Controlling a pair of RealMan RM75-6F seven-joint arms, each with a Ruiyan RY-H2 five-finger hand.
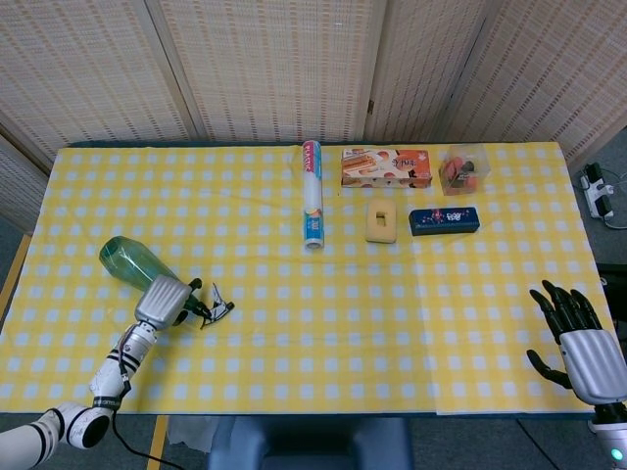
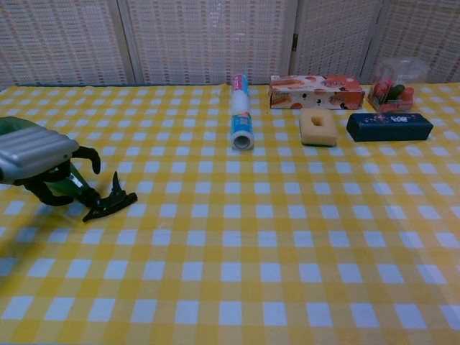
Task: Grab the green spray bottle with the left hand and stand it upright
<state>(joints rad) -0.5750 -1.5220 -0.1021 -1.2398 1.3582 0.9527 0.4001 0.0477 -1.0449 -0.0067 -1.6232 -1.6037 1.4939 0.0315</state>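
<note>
The green spray bottle [image 1: 132, 261] lies on its side at the left of the yellow checked table [image 1: 323, 333], with its black trigger head [image 1: 216, 308] pointing right. My left hand [image 1: 164, 301] covers the bottle's neck from above, and its dark fingers curl around the neck. In the chest view the silver back of the left hand [image 2: 32, 157] hides most of the green spray bottle [image 2: 14, 126]; the trigger head [image 2: 108, 203] sticks out to the right. My right hand [image 1: 578, 338] hovers at the table's near right edge, fingers spread, holding nothing.
A roll of plastic wrap [image 1: 313, 194] lies at the middle back. Right of it are a snack box [image 1: 386, 167], a yellow sponge [image 1: 380, 220], a dark blue case [image 1: 444, 219] and a clear container [image 1: 463, 168]. A power strip [image 1: 598, 191] lies beyond the right edge.
</note>
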